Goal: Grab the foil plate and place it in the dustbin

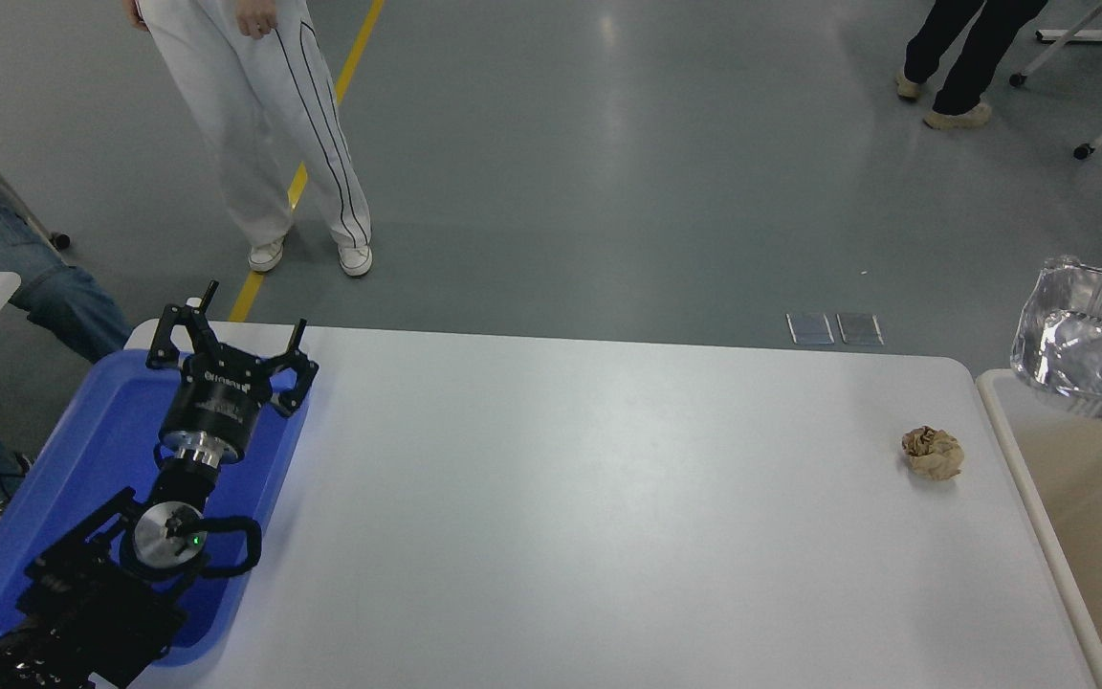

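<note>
White table (551, 498) fills the view, grey floor beyond. Foil plate (1101, 344) hangs tilted at the frame's right edge, above the dustbin (991, 402) beside the table; what holds it is out of frame. Left gripper (231, 359) parked over the blue tray (82, 459), fingers spread. Crumpled brown paper ball (933, 453) lies near the dustbin.

The foil plate (1091, 349) is thin, shiny crinkled aluminium, throwing bright glints. Below it the dustbin (1020, 478) shows a smooth cream plastic rim. Just left of the dustbin, a paper ball (933, 453) looks brown, matt and crumpled. The table (589, 498) is smooth white with a soft sheen; the blue tray (101, 450) looks like glossy plastic.
</note>
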You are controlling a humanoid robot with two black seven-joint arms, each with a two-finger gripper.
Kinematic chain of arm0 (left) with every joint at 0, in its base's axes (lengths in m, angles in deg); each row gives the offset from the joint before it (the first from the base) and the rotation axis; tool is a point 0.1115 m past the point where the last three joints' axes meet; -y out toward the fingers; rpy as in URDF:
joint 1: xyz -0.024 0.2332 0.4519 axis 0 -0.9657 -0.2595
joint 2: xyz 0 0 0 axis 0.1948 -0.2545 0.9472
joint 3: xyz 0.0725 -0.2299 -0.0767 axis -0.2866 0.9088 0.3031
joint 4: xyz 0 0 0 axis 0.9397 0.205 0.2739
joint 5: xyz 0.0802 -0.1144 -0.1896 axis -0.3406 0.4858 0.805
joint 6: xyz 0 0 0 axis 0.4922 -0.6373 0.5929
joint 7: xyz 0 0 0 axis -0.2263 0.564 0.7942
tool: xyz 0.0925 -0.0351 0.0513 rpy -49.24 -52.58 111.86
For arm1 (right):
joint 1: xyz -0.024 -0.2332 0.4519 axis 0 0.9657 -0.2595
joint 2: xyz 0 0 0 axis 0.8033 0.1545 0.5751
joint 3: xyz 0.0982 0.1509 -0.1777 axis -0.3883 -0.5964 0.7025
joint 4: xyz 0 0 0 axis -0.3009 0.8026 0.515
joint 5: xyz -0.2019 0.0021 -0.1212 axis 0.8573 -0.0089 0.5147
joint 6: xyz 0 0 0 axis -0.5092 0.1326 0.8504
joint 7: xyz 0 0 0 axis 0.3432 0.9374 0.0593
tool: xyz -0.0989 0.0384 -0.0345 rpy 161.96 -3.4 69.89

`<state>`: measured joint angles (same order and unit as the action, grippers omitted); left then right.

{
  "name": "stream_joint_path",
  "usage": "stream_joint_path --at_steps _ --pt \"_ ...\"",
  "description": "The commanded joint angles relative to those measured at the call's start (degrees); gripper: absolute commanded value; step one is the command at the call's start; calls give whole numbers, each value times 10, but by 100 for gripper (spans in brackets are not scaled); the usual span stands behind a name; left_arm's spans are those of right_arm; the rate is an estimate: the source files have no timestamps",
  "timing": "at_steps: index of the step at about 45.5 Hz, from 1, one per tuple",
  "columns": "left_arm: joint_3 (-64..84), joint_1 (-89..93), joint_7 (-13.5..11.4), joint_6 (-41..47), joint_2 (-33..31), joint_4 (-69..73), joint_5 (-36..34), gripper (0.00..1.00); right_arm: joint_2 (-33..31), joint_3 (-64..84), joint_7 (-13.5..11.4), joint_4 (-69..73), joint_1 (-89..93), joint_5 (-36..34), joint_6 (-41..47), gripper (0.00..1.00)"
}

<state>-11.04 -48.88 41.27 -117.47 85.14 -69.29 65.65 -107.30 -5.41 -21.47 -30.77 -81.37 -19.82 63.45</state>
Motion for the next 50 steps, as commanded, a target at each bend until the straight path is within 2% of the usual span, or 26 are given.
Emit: stream_joint_path --at_steps 1,15,26,44,50 --pt "0 0 0 0 0 0 0 100 -16 -123 -1 -116 184 2 0 0" --pt "0 0 0 0 0 0 0 100 -12 -215 0 -232 337 -1 0 0" --pt "0 0 0 -1 0 1 0 100 0 -361 0 -307 482 -3 -11 0" --pt "0 0 0 0 0 0 0 100 82 -479 0 -411 660 -6 -137 0" --pt "0 0 0 -1 0 0 0 100 89 -486 0 -415 696 -42 -170 0"
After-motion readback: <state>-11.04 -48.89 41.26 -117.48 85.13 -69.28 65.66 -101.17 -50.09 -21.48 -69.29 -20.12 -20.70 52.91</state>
